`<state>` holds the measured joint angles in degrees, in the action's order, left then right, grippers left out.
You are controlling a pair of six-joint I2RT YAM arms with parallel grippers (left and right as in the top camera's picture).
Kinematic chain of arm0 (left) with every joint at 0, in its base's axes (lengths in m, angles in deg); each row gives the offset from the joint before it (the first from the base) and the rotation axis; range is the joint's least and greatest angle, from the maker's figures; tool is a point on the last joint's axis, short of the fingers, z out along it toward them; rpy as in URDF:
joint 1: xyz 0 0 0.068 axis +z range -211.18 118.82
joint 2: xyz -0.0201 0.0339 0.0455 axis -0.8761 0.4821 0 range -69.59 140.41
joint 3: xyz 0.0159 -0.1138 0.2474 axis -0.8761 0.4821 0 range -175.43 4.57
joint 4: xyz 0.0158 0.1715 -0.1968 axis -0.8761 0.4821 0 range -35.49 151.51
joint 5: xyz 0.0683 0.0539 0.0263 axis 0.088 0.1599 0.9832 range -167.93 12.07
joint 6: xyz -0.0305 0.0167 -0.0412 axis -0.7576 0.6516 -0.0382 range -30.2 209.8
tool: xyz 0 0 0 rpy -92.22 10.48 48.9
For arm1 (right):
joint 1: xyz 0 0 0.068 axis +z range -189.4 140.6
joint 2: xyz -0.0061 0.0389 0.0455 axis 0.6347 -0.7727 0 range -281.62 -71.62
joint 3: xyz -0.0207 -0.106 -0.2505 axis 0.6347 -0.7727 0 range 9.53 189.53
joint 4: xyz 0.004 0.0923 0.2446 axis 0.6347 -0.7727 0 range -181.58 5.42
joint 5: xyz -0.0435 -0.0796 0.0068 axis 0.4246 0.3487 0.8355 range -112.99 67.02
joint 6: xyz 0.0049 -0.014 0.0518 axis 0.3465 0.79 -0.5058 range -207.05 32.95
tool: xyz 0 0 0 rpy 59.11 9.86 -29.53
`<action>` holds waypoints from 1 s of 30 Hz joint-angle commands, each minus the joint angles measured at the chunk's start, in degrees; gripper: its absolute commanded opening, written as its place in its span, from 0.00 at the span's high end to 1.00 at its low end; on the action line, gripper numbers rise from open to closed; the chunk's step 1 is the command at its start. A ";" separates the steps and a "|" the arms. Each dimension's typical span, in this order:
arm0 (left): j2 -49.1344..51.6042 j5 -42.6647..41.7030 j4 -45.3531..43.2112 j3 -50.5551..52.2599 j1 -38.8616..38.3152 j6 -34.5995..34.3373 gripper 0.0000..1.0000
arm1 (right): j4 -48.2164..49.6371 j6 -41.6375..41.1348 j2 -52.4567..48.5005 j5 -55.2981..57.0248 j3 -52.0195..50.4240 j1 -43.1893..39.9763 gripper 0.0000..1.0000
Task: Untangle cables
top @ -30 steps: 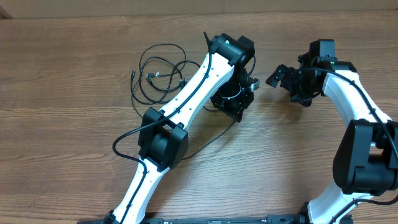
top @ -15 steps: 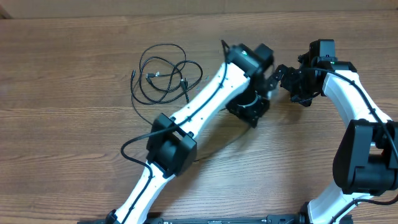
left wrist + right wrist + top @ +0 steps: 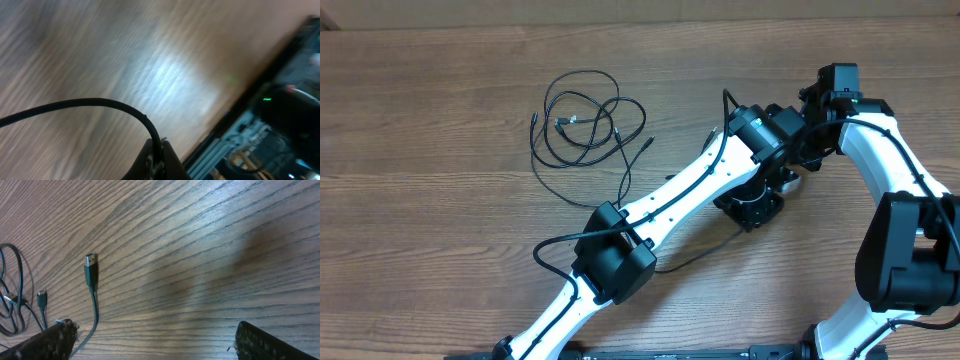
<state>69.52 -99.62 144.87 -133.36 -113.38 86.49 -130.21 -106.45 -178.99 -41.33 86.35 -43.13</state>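
Your left gripper (image 3: 156,159) is pinched tight on one black cable (image 3: 95,102). Your right gripper (image 3: 160,337) gapes wide, holding nothing. The other cables (image 3: 582,118) lie looped on the table (image 3: 420,230), left of both grippers. The right wrist view shows three plug tips (image 3: 90,262).

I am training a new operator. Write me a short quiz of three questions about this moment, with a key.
1. True or false: the right gripper is shut on a cable.
2. What does the left gripper hold? A) a screwdriver B) a thin black cable C) nothing
3. Fill in: in the right wrist view, the USB plug lies on the ____.
Key: 1 false, it is open; 2 B; 3 table.
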 commanded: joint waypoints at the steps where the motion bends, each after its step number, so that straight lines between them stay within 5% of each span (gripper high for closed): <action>1: 0.31 8.74 1.64 -0.11 1.36 -1.68 0.94 | 0.31 0.39 0.44 0.55 0.46 -0.04 0.00; 9: 0.31 12.11 2.60 -0.11 2.93 -3.15 0.83 | 0.31 0.39 0.44 0.55 0.46 -0.04 0.00; 12: 0.31 12.09 2.60 -0.11 2.67 -3.15 0.61 | 0.31 0.39 0.44 0.55 0.46 -0.04 0.00; 15: 0.31 12.39 2.80 -0.11 2.69 -3.65 0.53 | 0.31 0.39 0.44 0.55 0.46 -0.04 0.00; 17: 0.31 14.51 3.52 -0.11 2.71 -6.47 0.28 | 0.28 0.39 0.44 0.55 0.46 -0.04 0.00; 19: 0.31 18.34 4.81 -0.11 2.71 -9.11 0.20 | 0.31 0.39 0.44 0.55 0.46 -0.04 0.00; 23: 0.31 27.76 6.47 0.00 3.08 -15.67 0.21 | 0.31 0.39 0.44 0.55 0.46 -0.04 0.00; 30: 0.31 28.28 6.25 0.00 7.32 -23.91 0.26 | 0.31 0.39 0.44 0.55 0.46 -0.04 0.00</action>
<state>69.52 -73.61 151.15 -133.36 -108.97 68.90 -130.18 -106.47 -178.99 -40.98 86.35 -43.13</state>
